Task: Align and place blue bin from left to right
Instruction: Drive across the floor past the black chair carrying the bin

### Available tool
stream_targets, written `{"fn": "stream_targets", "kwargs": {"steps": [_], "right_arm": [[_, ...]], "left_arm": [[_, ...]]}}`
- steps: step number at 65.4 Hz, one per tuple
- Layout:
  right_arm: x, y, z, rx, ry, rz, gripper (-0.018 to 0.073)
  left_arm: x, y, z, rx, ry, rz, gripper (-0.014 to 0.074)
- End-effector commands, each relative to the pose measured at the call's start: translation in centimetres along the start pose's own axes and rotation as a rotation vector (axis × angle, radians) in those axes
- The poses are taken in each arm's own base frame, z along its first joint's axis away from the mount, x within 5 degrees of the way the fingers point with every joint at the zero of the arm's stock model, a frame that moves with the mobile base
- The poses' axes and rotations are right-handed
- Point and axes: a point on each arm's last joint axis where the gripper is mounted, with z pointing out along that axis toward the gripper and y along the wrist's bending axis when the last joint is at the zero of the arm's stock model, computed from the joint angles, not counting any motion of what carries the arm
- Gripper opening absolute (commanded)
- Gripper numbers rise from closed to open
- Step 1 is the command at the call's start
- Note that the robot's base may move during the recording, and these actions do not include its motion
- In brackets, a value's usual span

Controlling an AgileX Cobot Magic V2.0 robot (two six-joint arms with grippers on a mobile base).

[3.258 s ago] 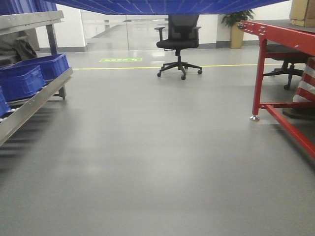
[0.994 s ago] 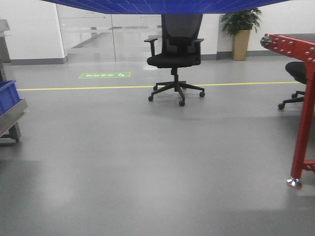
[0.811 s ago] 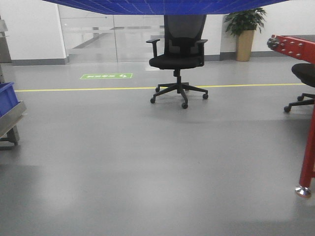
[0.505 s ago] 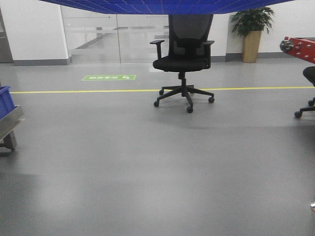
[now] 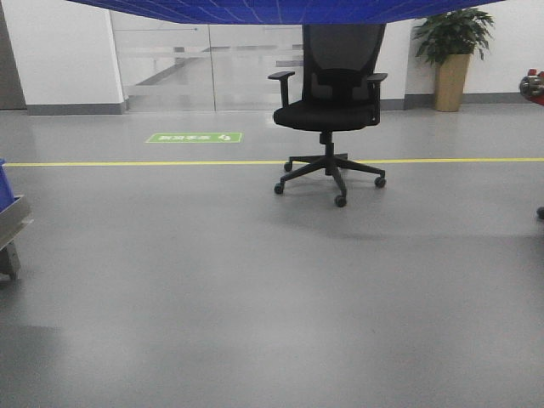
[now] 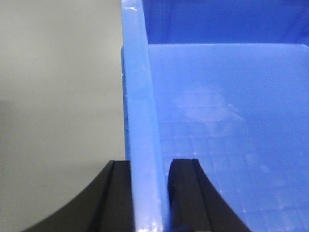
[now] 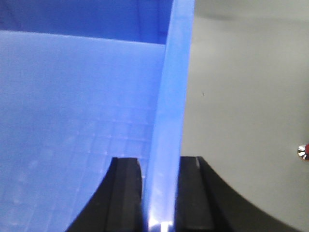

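While the blue bin (image 5: 272, 10) hangs above the floor (image 5: 255, 314), its grid-patterned underside lining the front view's top edge, my left gripper (image 6: 149, 169) is pinched narrowly on its left wall and my right gripper (image 7: 159, 171) on its right wall. My wrist views show the bin's pale, gridded inside. Only the front view shows the black office chair (image 5: 331, 102) and potted plant (image 5: 453, 51) ahead.

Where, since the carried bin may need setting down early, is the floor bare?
Bare floor ahead of the bin runs from the rack at the left edge rightward, this side of the yellow line. It is tightest around the office chair at that line, right of centre.
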Motion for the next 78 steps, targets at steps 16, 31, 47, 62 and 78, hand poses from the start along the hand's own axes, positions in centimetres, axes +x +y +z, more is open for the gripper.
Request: {"fn": "stream_targets", "kwargs": {"steps": [16,31,47,62,78], "right_arm": [[-1.4,-0.2,-1.7,0.011,-0.166,-0.038,-0.0079],[-1.9,-0.1,-1.8,0.002,-0.224,-0.039,-0.0079],[-2.4,0.0,-1.9,-0.007,-0.285,-0.040,-0.0079],[-2.6,0.0,-1.9,-0.010,-0.303,-0.040,-0.0079],[-2.6,0.0,-2.0,-0.011,-0.307,-0.040,-0.0079]], "left_arm": [[-1.3,0.7,-1.8,-0.028,-0.133,0.019,-0.0008],[-1.7,0.4,-1.4,-0.010,-0.182,0.023,-0.0008],[-2.3,0.0,-0.5,0.012,-0.238,0.030,-0.0008],[-2.7,-0.4,0.1,0.030,-0.281,0.036,-0.0008],[-2.9,-0.5,0.1,0.038,-0.305,0.037,-0.0008]]}}
